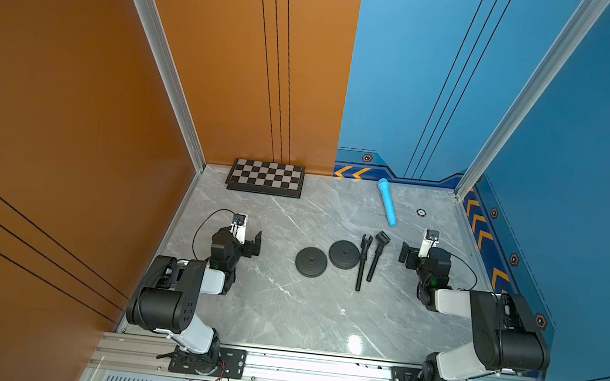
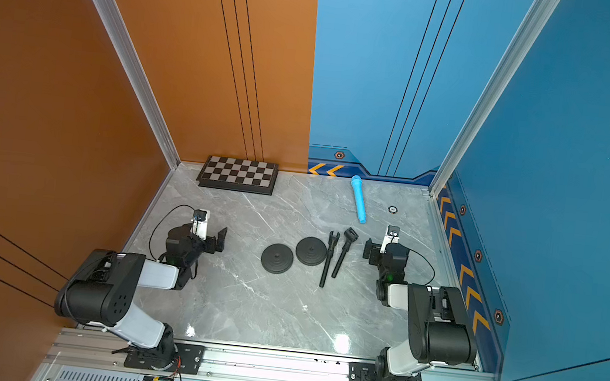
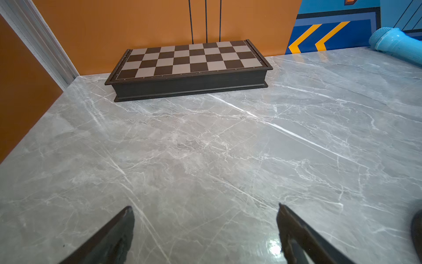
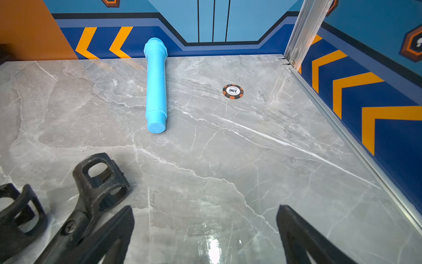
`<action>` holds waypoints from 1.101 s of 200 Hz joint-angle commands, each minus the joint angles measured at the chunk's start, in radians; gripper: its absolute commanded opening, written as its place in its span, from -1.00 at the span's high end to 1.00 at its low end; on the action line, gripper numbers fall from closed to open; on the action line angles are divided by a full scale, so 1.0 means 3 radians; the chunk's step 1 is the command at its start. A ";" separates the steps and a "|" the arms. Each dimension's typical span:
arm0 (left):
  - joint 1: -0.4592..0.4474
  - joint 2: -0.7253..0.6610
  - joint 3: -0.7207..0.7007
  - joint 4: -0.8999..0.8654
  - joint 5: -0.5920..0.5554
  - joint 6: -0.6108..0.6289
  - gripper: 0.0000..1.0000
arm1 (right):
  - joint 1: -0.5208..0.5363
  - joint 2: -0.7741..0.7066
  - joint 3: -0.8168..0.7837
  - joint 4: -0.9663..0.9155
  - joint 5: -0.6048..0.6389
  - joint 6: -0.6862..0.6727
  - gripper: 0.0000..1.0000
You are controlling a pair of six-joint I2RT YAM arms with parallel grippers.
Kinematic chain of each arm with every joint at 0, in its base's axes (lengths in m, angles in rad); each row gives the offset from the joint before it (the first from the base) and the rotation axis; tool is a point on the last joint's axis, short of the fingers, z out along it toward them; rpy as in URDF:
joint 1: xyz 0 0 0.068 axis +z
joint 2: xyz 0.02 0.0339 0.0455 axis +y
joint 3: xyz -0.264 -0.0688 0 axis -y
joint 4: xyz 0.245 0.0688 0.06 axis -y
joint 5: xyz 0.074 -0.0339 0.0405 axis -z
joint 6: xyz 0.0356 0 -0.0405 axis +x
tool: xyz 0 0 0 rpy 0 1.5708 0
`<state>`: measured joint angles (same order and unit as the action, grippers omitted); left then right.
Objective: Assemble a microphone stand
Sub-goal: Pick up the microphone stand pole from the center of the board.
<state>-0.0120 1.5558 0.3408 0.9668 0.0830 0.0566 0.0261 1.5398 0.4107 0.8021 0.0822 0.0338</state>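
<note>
Two round bases [image 1: 311,262] and two clip poles [image 1: 361,265] are laid loose mid-desk [image 1: 283,313], seemingly within either arm's reach. The left jaws and right jaws are spread wide, and nothing is held.

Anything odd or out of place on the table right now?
Two strays: a folded chessboard by the orange wall and a poker chip near the blue microphone. Neither belongs to a stand. Nothing looks damaged.

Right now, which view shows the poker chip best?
The right wrist view: the poker chip lies close and clear. In both top views the poker chip is a tiny disc. The left wrist view misses it.
</note>
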 commanded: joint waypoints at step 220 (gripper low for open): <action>0.0244 -0.0243 -0.0065 -0.0033 0.0213 -0.0195 -0.96 | -0.0039 -0.0377 0.0300 -0.0828 -0.0038 0.0031 -1.00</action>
<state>0.0807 1.5528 0.3405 0.9653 0.2001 0.0204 0.0238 1.5204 0.4210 0.7483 0.0814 0.0349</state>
